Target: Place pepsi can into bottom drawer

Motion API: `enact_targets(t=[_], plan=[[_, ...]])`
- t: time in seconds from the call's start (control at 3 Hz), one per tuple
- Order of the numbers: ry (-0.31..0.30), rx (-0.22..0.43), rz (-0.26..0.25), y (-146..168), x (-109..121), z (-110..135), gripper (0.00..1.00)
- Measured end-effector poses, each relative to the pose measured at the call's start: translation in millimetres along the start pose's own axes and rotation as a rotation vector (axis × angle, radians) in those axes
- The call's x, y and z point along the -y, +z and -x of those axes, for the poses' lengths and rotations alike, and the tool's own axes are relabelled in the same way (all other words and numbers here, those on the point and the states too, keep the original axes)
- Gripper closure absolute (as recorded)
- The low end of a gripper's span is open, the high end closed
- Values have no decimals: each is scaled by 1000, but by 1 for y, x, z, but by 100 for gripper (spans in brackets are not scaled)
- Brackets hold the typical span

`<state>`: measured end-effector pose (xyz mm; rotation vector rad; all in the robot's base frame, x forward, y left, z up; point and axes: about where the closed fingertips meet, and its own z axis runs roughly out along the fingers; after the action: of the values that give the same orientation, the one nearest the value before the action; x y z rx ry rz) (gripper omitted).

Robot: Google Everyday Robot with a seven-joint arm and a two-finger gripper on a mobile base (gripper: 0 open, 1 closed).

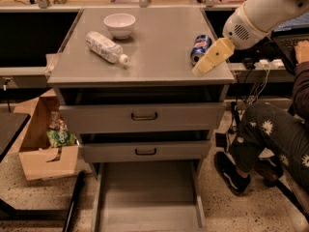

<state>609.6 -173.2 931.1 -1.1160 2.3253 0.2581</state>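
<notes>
End effector (203,67) just beside pepsi can (200,48), grip state not discernible; can could be knocked off tabletop (154,37) edge by sideways contact.

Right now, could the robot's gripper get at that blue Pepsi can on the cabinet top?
Probably yes. The gripper sits just beside the pepsi can near the edge of the cabinet top, with nothing between them. The bottle and bowl lie well away across the top.
</notes>
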Motion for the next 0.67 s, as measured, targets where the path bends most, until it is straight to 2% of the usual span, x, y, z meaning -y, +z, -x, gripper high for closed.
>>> enact_targets(t=[0.33, 0.67], plan=[[190, 49, -63, 23, 62, 16, 0], [297, 69, -128, 32, 97, 28, 0]])
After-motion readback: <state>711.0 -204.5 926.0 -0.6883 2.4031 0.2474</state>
